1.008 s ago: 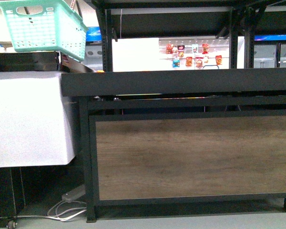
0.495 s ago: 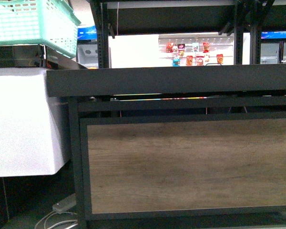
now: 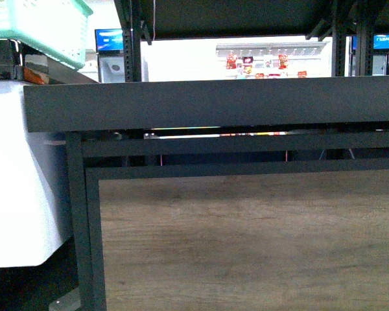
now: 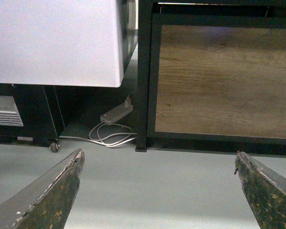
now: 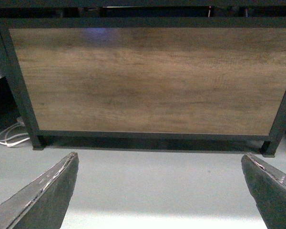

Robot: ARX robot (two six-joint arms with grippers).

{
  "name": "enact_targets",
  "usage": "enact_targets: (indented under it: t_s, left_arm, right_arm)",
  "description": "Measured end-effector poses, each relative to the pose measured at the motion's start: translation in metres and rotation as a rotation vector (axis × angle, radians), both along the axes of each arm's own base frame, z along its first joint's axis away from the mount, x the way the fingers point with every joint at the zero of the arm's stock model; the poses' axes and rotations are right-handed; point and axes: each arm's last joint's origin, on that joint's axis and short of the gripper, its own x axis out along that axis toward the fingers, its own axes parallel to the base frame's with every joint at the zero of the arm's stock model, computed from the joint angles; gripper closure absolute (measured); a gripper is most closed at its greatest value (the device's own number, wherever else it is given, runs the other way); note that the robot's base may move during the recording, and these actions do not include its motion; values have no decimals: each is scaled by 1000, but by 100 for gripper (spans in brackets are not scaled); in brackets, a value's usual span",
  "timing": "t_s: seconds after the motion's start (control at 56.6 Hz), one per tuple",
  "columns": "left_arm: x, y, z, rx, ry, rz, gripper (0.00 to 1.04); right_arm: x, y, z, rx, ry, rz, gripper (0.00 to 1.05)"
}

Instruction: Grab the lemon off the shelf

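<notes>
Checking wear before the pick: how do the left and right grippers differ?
The left gripper is flecked with rusty spots; the right gripper is plain dark grey. The left faces the shelf at its corner leg; the right faces the wood panel. Both are open and empty.

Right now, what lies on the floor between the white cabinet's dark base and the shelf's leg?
A power strip with a looped white cable, seen in the left wrist view.

One shelf (image 3: 214, 103), seemingly one basket (image 3: 45, 23).
</notes>
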Motion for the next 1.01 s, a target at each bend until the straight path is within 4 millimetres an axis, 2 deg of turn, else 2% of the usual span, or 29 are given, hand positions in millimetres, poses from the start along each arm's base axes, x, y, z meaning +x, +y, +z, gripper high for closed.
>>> enact_targets:
  t_s: [1.008]
  left_arm:
    - [0, 0, 0, 0, 0, 1, 8]
  right_arm:
    - [0, 0, 0, 0, 0, -1, 2]
